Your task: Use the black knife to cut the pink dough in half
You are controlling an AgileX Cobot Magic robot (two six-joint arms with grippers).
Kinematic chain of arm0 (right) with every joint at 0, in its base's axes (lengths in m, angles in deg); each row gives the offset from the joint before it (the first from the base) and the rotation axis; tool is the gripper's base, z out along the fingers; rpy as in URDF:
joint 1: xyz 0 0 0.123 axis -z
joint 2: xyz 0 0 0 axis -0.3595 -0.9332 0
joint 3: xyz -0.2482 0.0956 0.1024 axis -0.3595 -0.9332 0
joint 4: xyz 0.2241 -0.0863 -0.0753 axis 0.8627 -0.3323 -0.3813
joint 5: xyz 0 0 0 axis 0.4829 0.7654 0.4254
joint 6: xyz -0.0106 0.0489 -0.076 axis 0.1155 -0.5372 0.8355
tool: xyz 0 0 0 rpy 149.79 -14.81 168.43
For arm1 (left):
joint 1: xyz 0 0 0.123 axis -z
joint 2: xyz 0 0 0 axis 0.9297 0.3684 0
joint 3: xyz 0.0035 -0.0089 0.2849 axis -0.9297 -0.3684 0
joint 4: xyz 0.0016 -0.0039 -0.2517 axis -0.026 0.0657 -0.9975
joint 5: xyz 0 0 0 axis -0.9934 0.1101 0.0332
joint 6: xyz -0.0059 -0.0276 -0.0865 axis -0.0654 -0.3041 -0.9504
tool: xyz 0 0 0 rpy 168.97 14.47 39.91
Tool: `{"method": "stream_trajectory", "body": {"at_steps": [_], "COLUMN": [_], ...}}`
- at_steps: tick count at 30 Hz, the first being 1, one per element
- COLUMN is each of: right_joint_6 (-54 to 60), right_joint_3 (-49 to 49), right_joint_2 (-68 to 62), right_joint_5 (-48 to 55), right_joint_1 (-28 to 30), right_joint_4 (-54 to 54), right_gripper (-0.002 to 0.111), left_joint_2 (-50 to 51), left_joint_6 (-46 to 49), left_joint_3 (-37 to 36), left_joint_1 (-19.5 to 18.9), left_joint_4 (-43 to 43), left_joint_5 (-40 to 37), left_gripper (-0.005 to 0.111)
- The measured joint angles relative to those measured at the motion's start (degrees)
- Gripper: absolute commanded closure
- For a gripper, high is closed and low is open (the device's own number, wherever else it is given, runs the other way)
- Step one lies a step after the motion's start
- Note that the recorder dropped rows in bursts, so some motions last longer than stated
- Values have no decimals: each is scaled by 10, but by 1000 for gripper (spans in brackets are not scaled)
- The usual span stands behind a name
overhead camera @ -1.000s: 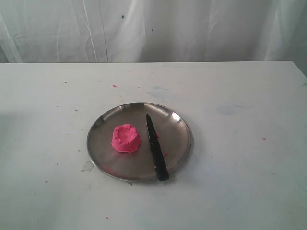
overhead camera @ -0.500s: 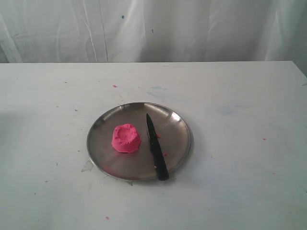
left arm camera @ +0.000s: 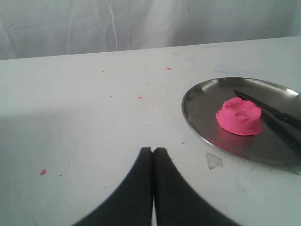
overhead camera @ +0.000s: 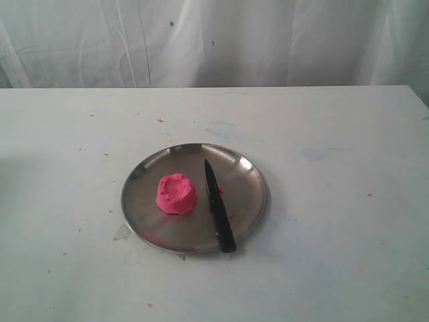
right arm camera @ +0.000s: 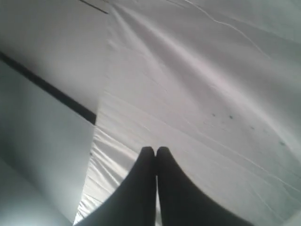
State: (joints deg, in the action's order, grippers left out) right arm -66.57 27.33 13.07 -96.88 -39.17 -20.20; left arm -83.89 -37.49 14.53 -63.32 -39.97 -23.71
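A plate [overhead camera: 249,176] sits on the bench [overhead camera: 335,221]. On the plate, the dough [overhead camera: 176,194] lies left and the knife [overhead camera: 218,206] just right of it.

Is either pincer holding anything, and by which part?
Nothing. The left pincer and right pincer are shut, empty; the black knife lies on the plate.

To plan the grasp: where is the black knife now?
Exterior view: the black knife lies on the steel plate, right of the pink dough, handle at its near rim.
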Motion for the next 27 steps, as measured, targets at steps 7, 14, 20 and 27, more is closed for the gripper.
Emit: {"method": "stream_trajectory", "body": {"at_steps": [7, 14, 20, 27], "right_joint_6": [2, -26, -86, -131], "right_joint_3": [95, 165, 221, 280], "right_joint_2": [2, -7, -54, -118], "right_joint_5": [-32, -58, -63, -76], "right_joint_1": [-7, -7, -7, -7], "right_joint_4": [-183, -387, -538, -699], "right_gripper": [108, 108, 108, 108], "left_joint_2": [0, 0, 0, 0], "left_joint_6": [0, 0, 0, 0], "left_joint_3": [0, 0, 0, 0], "left_joint_1": [0, 0, 0, 0], "left_joint_4": [0, 0, 0, 0], "left_joint_5": [0, 0, 0, 0], "left_gripper": [107, 107, 107, 107]}}
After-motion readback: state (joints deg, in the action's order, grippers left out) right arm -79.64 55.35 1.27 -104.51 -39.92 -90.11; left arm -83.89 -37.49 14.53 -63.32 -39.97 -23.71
